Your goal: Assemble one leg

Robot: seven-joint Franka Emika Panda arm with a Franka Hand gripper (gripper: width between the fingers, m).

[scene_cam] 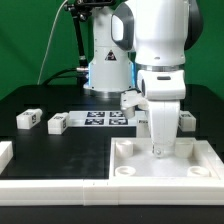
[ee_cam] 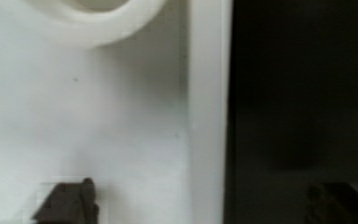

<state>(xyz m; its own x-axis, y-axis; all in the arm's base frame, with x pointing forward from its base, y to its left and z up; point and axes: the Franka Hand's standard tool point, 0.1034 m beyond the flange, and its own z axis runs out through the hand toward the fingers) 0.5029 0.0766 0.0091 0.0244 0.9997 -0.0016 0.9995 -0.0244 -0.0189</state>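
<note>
The large white tabletop [scene_cam: 185, 165] lies at the front on the exterior view's right. My gripper [scene_cam: 157, 150] hangs low over its far rim, open and empty. In the wrist view the gripper [ee_cam: 202, 205] straddles the tabletop's edge. One dark fingertip [ee_cam: 66, 200] is over the white surface [ee_cam: 105, 110], the other over the black table. A round corner socket [ee_cam: 96, 12] shows ahead. Two small white legs [scene_cam: 28, 119] [scene_cam: 57, 123] lie on the exterior view's left. Another leg [scene_cam: 131, 100] lies behind the gripper and one more [scene_cam: 186, 120] on the view's right.
The marker board [scene_cam: 105, 118] lies flat in the middle of the black table. A white rail [scene_cam: 50, 188] runs along the front edge, with a white piece [scene_cam: 5, 152] at the left. The robot's base [scene_cam: 105, 70] stands at the back.
</note>
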